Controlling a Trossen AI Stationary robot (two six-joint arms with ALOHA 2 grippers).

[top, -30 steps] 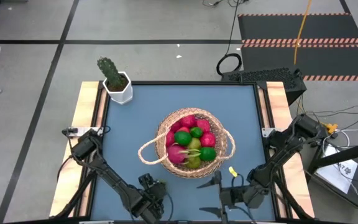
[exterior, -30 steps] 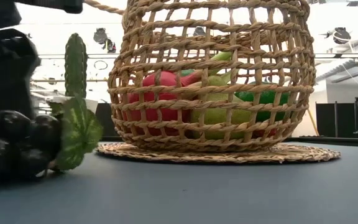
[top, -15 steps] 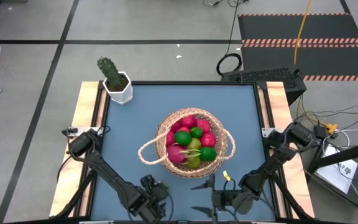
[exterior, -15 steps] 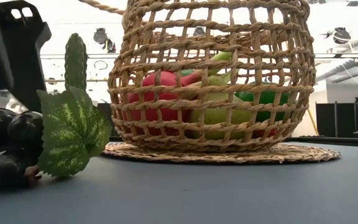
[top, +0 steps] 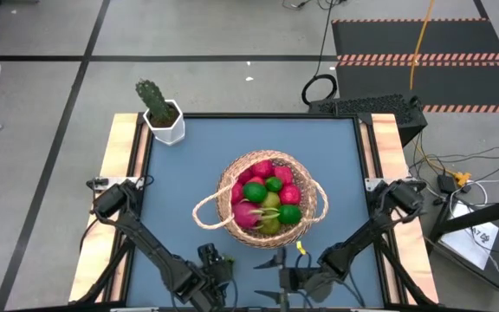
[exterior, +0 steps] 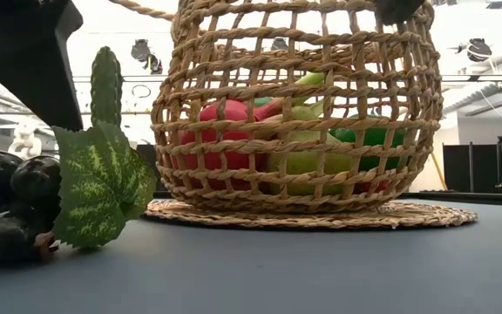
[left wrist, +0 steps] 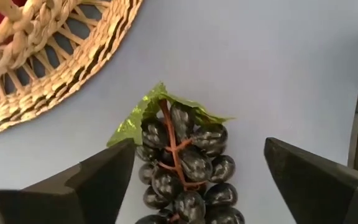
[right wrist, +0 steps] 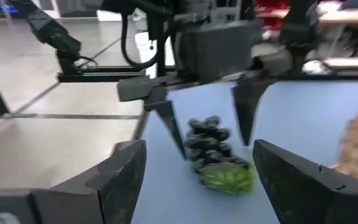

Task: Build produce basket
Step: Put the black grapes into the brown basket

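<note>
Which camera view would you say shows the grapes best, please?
The left wrist view: the grapes fill its middle, with stem and leaf clear, between the open left hand. The right wrist view shows them farther off; the low view catches only part at its edge. In the high view the arm hides them.

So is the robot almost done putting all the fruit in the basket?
Nearly. The wicker basket already holds apples, limes and pears. The grape bunch lies on the table beside it, between the open fingers of the left gripper. The right gripper is moving nearby, partly open. Only the grapes look left.
</note>
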